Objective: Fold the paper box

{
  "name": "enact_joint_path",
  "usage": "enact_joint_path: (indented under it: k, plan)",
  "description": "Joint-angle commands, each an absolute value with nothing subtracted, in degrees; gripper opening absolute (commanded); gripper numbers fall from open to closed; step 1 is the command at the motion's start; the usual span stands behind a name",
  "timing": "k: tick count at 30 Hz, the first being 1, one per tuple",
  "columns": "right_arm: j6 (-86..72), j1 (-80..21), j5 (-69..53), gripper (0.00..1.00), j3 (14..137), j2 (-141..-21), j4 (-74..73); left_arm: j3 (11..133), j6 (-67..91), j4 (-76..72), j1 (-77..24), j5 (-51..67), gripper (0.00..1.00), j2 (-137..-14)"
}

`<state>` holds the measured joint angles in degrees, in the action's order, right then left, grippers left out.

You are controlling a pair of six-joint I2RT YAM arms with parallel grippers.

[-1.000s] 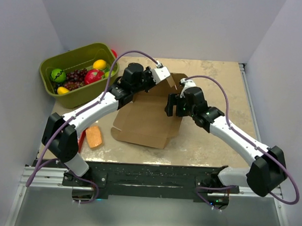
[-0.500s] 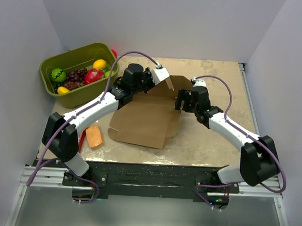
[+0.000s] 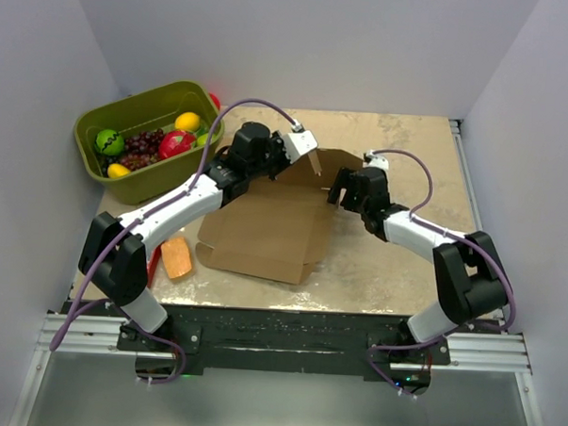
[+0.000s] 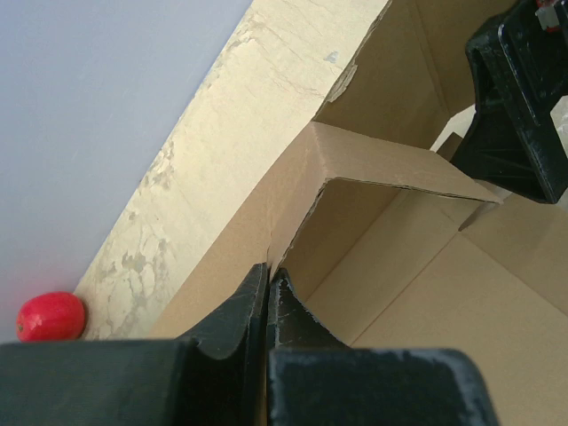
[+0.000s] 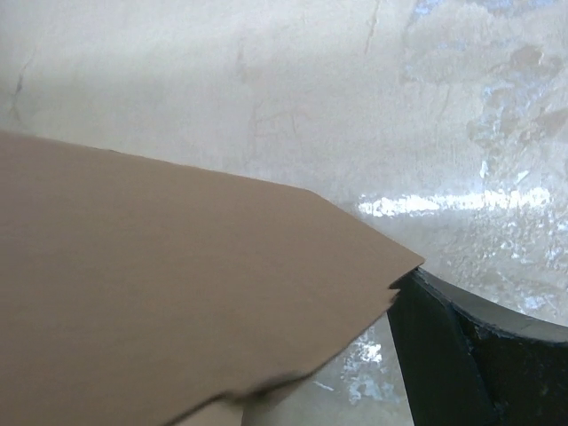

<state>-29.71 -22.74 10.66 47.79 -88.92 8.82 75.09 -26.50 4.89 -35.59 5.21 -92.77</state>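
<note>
The paper box is a flat brown cardboard sheet with creased flaps, lying mid-table. Its far wall stands raised and bent. My left gripper is shut on that raised wall's edge, its fingertips pinched onto the cardboard. My right gripper is open at the box's far right flap. In the right wrist view a cardboard flap lies across the jaws; one finger shows at its corner and the other is hidden behind it.
An olive-green bin with fruit stands at the far left. A small orange block lies at the box's near left. A red ball rests by the back wall. Walls close in on three sides.
My right gripper has moved down to the box's far right flap, the arm folding in. The box's near edge has slid slightly left. My left gripper kept its hold.
</note>
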Motion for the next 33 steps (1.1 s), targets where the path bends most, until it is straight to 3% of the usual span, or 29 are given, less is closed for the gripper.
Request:
enact_joint_path:
  k: [1,7,13,16,24,33]
  plan:
    - [-34.01,-22.41,13.88,0.87,44.92,-87.11,14.24,74.53,-21.54,6.15,-35.07,4.49,0.00,-93.42]
    - [-32.17,-23.02,14.15,0.85,40.26,-74.31,8.81,75.58,-18.02,6.50,-35.07,0.18,0.00,-94.57]
    - [-31.20,-36.28,22.91,0.78,37.35,-60.84,3.18,76.20,-15.91,6.68,-35.16,-1.58,0.00,-95.01]
    - [-31.20,-41.74,24.08,0.75,38.14,-60.03,4.12,76.20,-15.91,6.68,-35.07,-1.15,0.00,-94.92]
    - [-26.81,-42.10,16.01,0.64,47.80,-80.65,7.38,75.85,-16.00,6.33,-35.07,1.05,0.00,-94.13]
    - [-28.04,-29.71,7.12,0.65,50.18,-91.84,16.61,75.50,-16.61,5.89,-35.07,2.55,0.00,-94.22]
